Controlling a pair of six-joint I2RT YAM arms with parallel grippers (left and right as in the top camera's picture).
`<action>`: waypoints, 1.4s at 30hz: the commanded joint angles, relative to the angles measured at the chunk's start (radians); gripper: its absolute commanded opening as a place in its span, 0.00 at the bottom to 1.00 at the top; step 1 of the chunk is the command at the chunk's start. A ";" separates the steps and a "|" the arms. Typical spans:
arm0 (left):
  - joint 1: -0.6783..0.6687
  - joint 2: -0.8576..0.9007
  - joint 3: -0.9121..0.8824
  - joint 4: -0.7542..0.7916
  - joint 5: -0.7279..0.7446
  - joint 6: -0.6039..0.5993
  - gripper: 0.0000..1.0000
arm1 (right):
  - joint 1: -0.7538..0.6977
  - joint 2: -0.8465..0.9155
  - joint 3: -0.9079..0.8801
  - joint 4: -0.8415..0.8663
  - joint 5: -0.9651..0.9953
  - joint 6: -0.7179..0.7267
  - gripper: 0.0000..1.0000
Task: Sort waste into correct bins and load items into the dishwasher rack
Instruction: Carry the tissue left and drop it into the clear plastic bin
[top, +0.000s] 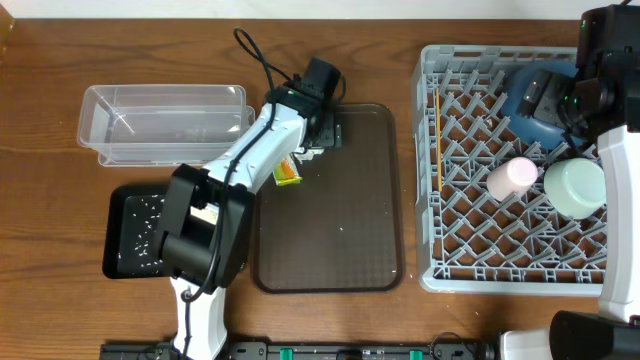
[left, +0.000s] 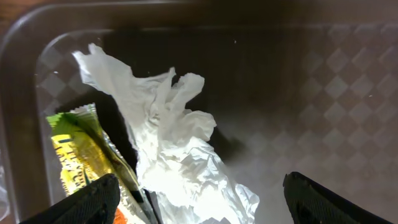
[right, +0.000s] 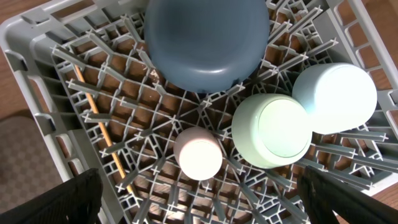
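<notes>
My left gripper (left: 202, 208) hangs open over the far-left corner of the brown serving tray (left: 311, 93). A crumpled white tissue (left: 174, 143) lies between its fingers, and the left finger (left: 87, 202) is over the yellow-green snack wrapper (left: 78, 155). From overhead, the wrapper (top: 288, 172) lies beside that gripper (top: 322, 135). My right gripper (right: 202, 208) is open above the grey dishwasher rack (right: 37, 68), holding nothing. In the rack are the blue bowl (right: 205, 40), mint-green bowl (right: 273, 130), light-blue bowl (right: 336, 96), pink cup (right: 198, 152) and chopstick (right: 102, 124).
The clear tub (top: 160, 120) stands at the back left. The black tray (top: 135, 235) in front of it has white rice grains scattered in it. The left arm stretches over the brown tray's left edge. The right arm covers the rack's far right corner (top: 600, 60).
</notes>
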 joint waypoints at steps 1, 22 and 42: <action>-0.011 0.029 -0.006 -0.003 0.003 -0.002 0.87 | -0.002 0.002 -0.001 -0.001 0.004 0.013 0.99; -0.026 0.073 -0.006 -0.030 0.026 -0.021 0.33 | -0.002 0.002 -0.001 -0.001 0.004 0.012 0.99; 0.032 -0.422 -0.002 -0.051 0.010 -0.021 0.06 | -0.002 0.002 -0.001 -0.001 0.004 0.013 0.99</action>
